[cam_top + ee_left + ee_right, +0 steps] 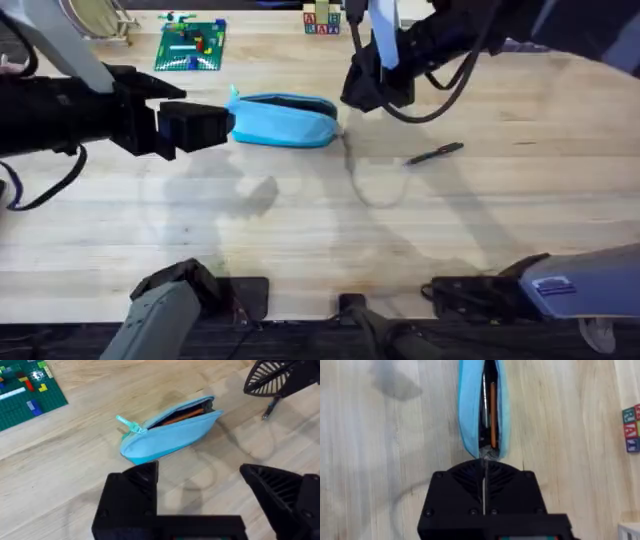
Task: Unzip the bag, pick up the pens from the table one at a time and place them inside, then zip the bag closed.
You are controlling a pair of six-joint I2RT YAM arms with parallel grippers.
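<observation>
R gripper (pixel 484 480) closed at bag (pixel 470 410) end

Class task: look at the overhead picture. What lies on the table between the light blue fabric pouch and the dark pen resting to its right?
Nothing: between the light blue fabric pouch and the dark slim pen, the overhead view shows bare pale wood tabletop, crossed by shadow.

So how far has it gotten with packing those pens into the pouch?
The bag is unzipped, and an orange pen already lies inside. The right end effector is closed at the bag's open end; the left end effector waits open at the other end. One dark pen remains on the table, and zipping up is still ahead.
</observation>
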